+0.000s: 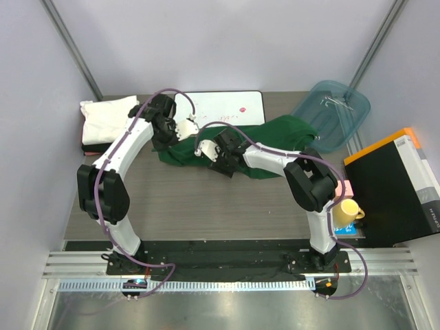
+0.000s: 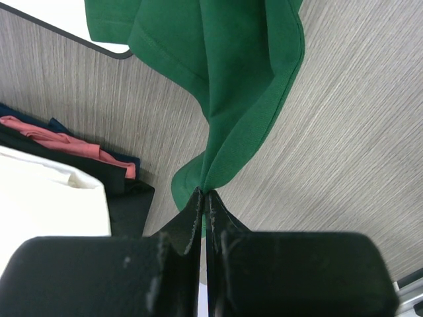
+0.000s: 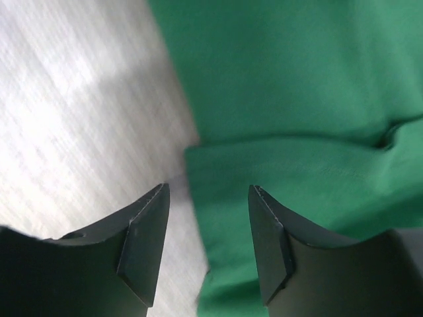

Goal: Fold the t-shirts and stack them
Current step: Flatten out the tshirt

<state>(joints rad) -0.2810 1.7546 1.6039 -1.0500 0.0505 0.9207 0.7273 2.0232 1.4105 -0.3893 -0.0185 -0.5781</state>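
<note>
The green shirt point(image 1: 275, 137) lies rumpled and unfolded on the bench point(image 1: 172, 206), stretching from the centre of the frame toward the upper right. Its left edge hangs in bunched folds, pinched in the left end effector point(image 2: 203, 195). At the upper left a neatly folded white shirt point(image 1: 106, 118) rests on top of a folded black shirt point(image 1: 91, 147), well apart from the green one.

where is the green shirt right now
In the top view the green shirt lies on the table, along the near edge of the white board and left of the teal tub; the left gripper pinches its left end.
</note>
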